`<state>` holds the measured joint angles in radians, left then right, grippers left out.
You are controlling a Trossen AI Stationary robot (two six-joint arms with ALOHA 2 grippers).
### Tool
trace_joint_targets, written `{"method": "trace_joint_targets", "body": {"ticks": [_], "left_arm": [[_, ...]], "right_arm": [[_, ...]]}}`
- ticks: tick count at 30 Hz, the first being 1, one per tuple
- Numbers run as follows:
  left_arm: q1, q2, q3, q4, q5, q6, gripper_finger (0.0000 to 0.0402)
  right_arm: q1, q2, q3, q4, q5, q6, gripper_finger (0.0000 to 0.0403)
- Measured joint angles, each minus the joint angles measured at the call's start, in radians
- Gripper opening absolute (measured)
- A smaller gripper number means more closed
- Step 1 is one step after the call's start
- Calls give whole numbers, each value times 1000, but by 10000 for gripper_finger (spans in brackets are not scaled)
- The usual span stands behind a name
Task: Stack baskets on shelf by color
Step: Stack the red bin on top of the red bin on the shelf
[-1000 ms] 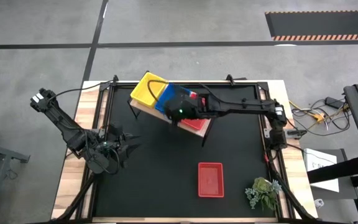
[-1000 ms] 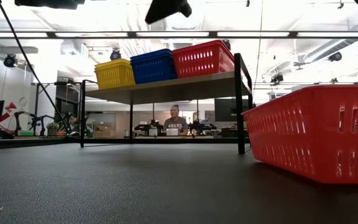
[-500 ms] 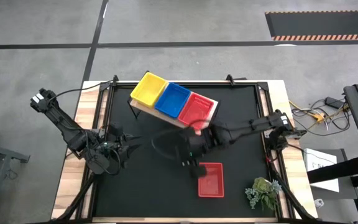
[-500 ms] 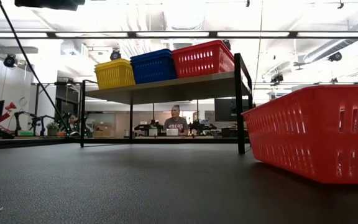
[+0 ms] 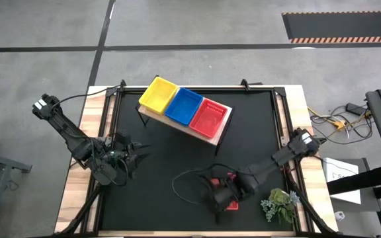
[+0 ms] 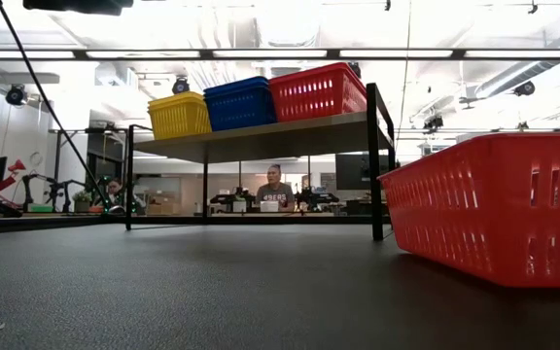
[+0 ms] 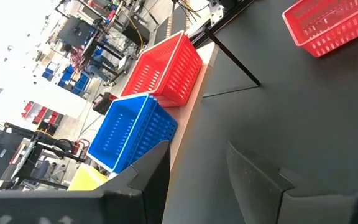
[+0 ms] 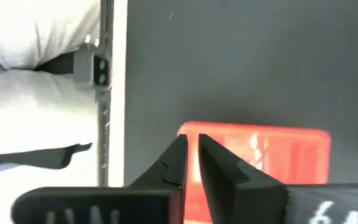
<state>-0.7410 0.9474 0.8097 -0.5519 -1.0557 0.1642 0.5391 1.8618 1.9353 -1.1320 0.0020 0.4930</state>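
The shelf (image 5: 152, 118) stands at the table's far middle and carries a yellow basket (image 5: 159, 94), a blue basket (image 5: 183, 106) and a red basket (image 5: 209, 118) side by side; the low view shows them on the plank (image 6: 261, 138). Another red basket (image 6: 494, 209) rests flat on its bottom on the black table near the front edge. My right gripper (image 5: 219, 197) is over this basket's near end, with its fingers (image 8: 182, 155) almost together. My left gripper (image 5: 132, 157) is open and empty at the table's left. My right gripper points down at the short near end (image 8: 188, 129) of the red basket on the table. Its own fingers cover that spot, so I cannot tell whether they touch the rim. The basket lies flat on the table.
A green artificial plant (image 5: 280, 205) sits at the front right corner. A dark cable (image 5: 184, 185) loops over the table beside my right gripper. The shelf's thin black legs (image 6: 372, 165) stand on the table. A person (image 6: 273, 185) sits in the room behind.
My right gripper has left the shelf, where it was over the blue and red baskets, and has swung toward the table's near edge to the red basket on the table. The baskets have stayed in place.
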Motion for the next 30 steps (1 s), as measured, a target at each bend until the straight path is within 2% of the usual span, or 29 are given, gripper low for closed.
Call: {"method": "trace_joint_targets", "body": {"ticks": [6,10,14,22,30], "left_arm": [[0,0,0,29,4,-2,143],[0,0,-3,70,6,-3,143],[0,0,-6,99,8,-2,143],[0,0,-7,100,8,2,143],[0,0,-7,100,8,9,143]], "right_arm": [[81,2,-76,7,11,139,95],[117,3,-152,16,51,144,139],[136,3,-225,32,50,155,163],[138,3,-357,210,50,184,163],[137,3,-465,322,53,205,125]]}}
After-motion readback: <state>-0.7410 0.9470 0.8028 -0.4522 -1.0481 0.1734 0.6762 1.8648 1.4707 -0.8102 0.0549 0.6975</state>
